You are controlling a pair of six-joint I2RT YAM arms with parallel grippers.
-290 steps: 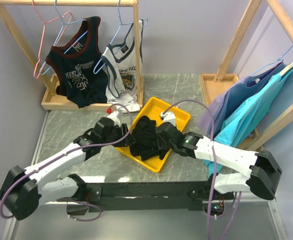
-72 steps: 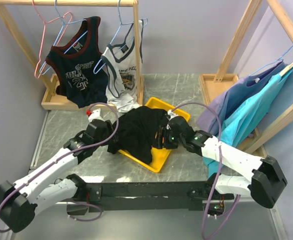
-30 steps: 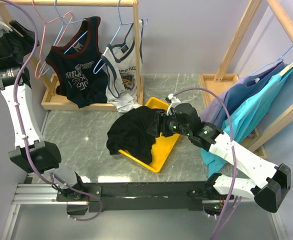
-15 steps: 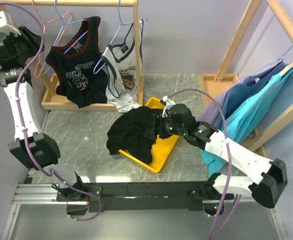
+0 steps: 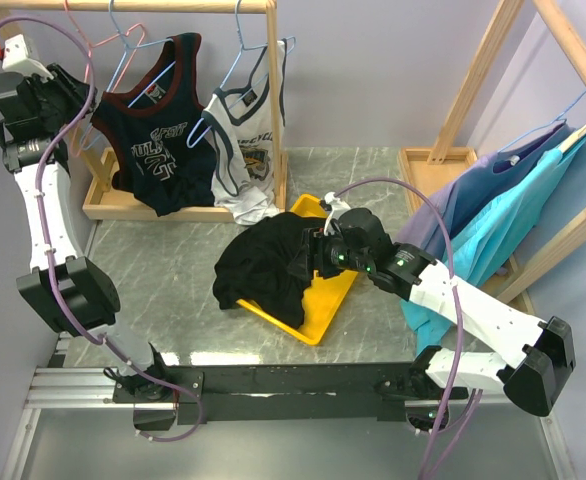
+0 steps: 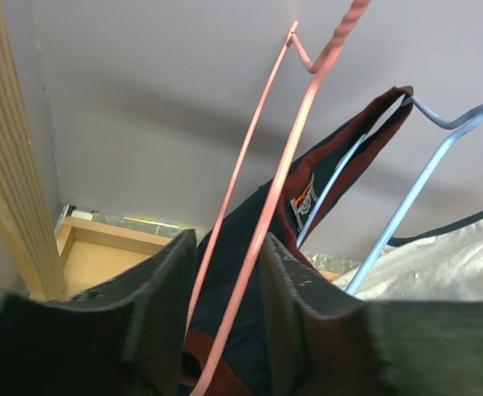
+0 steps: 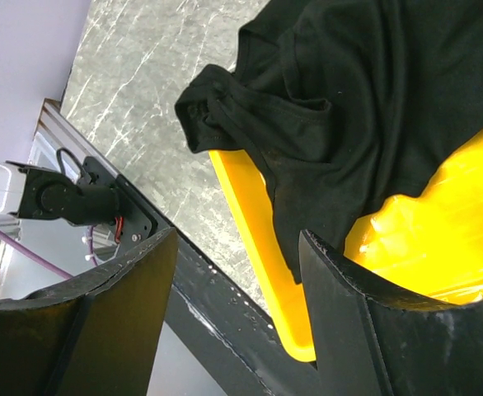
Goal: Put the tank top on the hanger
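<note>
The grey marbled bench (image 5: 173, 270) carries a light wooden clothes rack (image 5: 133, 5) at its 10 o'clock corner, seen from above. Near the middle of the bench lies the plain black sleeveless tank top (image 5: 263, 265). It is rumpled, with its long axis running roughly from 8 o'clock to 2 o'clock. Its lower end rests on the bench and its upper end is heaped over the shallow yellow plastic tray (image 5: 328, 300).

The thin pink-red wire hanger (image 6: 284, 165) hangs on the rack, just beside the navy jersey with dark red trim (image 5: 153, 130). From the hanger, the tank top lies well apart toward 4 o'clock, so the two task things sit at opposite ends of the work.

The left arm is raised to the rack and is plainly the nearer one to the hanger. In its wrist view the pink wire runs from 1 o'clock down to 7 o'clock, straight through the gap of the left claw (image 6: 225, 247). The fingers stand apart on either side of the wire, and they seem not to press it yet, though the close view makes contact hard to judge.

The right arm is the nearer one to the garment. The right claw (image 7: 237, 239) is spread wide at the tank top's 3 o'clock edge over the tray, with nothing pinched between its fingers.

The next move likely turns on closing along the short gap across that slanted wire.
</note>
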